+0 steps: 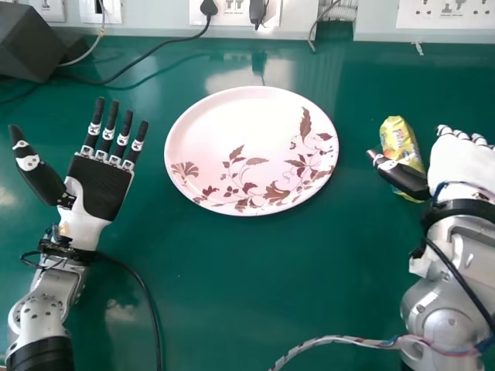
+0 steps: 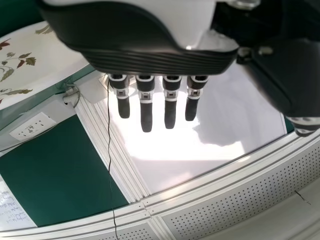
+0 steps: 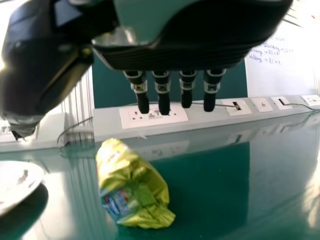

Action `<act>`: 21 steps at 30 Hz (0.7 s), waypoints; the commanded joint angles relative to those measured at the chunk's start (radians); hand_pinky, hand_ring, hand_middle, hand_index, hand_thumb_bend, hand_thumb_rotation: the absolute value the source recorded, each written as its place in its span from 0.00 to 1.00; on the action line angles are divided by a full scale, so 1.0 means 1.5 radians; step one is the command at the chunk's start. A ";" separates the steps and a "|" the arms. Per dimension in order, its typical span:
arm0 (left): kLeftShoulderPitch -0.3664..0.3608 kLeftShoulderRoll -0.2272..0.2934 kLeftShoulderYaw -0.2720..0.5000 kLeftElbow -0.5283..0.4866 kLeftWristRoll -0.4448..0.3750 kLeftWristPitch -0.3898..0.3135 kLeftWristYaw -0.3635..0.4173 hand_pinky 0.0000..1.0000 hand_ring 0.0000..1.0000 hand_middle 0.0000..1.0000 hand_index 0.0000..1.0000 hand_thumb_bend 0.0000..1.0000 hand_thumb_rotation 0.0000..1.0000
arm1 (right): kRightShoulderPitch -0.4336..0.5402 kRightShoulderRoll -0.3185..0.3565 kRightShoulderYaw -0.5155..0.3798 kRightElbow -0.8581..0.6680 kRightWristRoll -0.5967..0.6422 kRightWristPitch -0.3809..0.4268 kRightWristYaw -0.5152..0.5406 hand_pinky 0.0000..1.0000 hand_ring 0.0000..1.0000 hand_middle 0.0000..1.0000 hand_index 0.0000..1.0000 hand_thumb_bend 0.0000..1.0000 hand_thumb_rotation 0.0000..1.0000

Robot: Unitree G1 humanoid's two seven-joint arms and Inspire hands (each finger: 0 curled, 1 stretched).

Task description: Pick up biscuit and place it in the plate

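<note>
Right hand point(image 1: 462, 166) wide, right of plate point(image 1: 220, 131); left hand point(image 1: 99, 188) wide, left. I see tabletop point(image 1: 354, 182) between plate's right edge and biscuit packet point(image 1: 399, 139).

At three o'clock in the head view, the right hand point(image 1: 458, 164) was cut off by the edge, its thumb hiding part of the biscuit packet point(image 1: 399, 137). The dark box point(image 1: 29, 42) at ten o'clock was cut off too. Both wrist views cropped the plate point(image 3: 15, 180); the left's handwriting point(image 2: 12, 212) was too small to read.
</note>
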 commanded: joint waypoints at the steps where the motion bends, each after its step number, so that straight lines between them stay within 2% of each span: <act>1: 0.028 -0.011 0.000 0.018 0.008 0.004 0.000 0.97 0.88 0.92 0.96 1.00 0.81 | -0.006 -0.012 0.000 0.012 0.006 0.005 -0.002 0.95 0.96 0.97 1.00 1.00 0.79; 13: 0.031 -0.009 0.005 0.017 -0.002 0.014 -0.002 0.94 0.87 0.92 0.93 1.00 0.77 | -0.011 -0.035 0.011 0.081 0.020 0.038 -0.020 0.95 0.96 0.98 1.00 1.00 0.78; 21: 0.031 -0.008 0.005 0.017 0.004 0.008 -0.008 0.96 0.88 0.92 0.93 1.00 0.75 | -0.007 -0.048 0.020 0.105 0.046 0.063 -0.040 0.94 0.96 0.98 1.00 1.00 0.79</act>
